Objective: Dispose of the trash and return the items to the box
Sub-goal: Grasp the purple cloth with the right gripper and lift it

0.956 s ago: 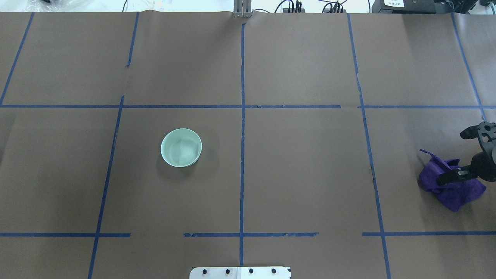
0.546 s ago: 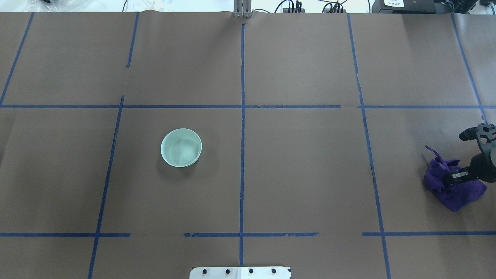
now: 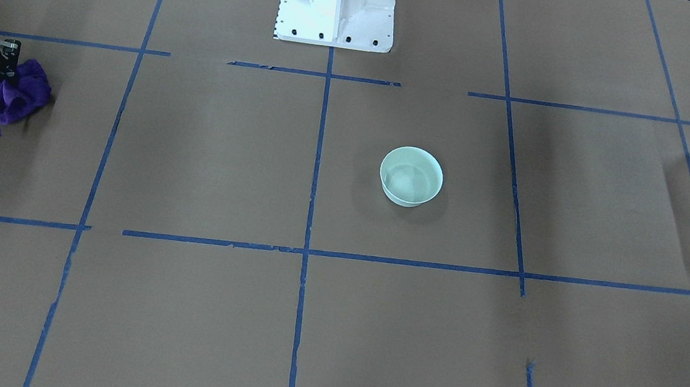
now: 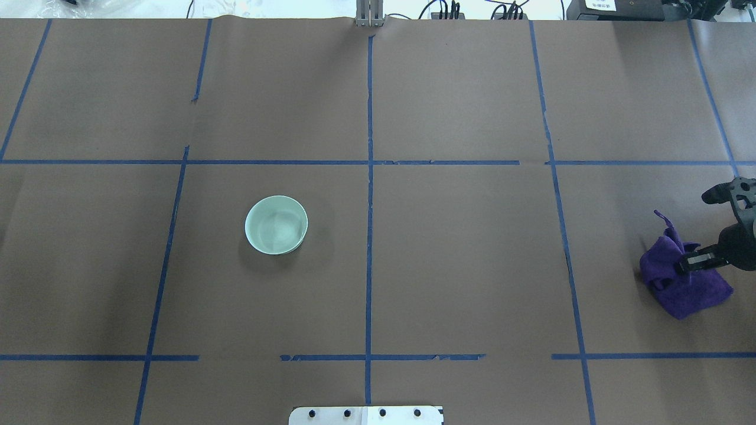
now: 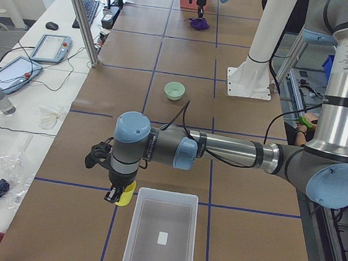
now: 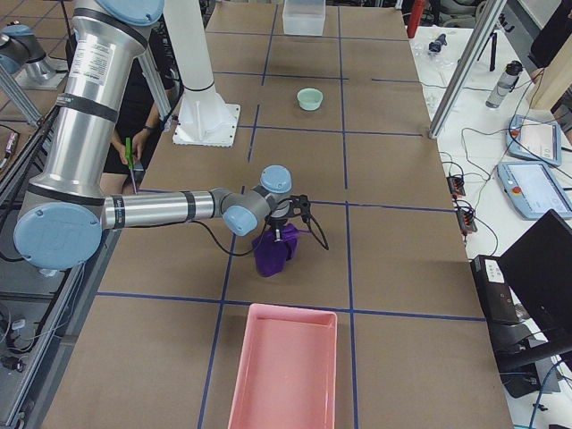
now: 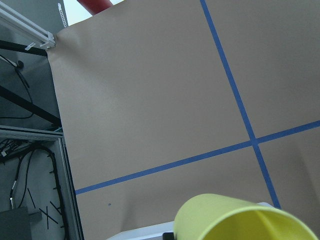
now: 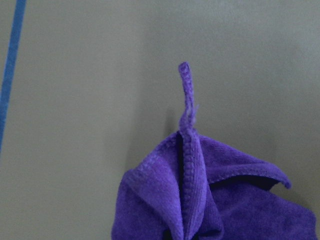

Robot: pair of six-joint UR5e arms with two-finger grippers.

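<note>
Two claws: the right claw (image 4: 680,267) pinches the fuzzy purple cloth (image 4: 694,290), now bunched tighter than before. The left claw (image 5: 116,193) grips the smooth tapered yellow cup (image 5: 127,195), beside the frosted box (image 5: 167,193).

Left arm (image 5: 222,149) stretched high, wrist bent down, left gripper (image 5: 115,194) pointing down with yellow cup (image 5: 127,194) at fingertips, gripped. Right arm (image 6: 152,210) extended, right gripper (image 4: 679,267) pinching purple cloth (image 4: 688,289), jaws closed.

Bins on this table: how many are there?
2. A frosted white bin sits at the end of the table on the robot's left; a pink bin sits at the opposite end, near the purple cloth. No others show.
</note>
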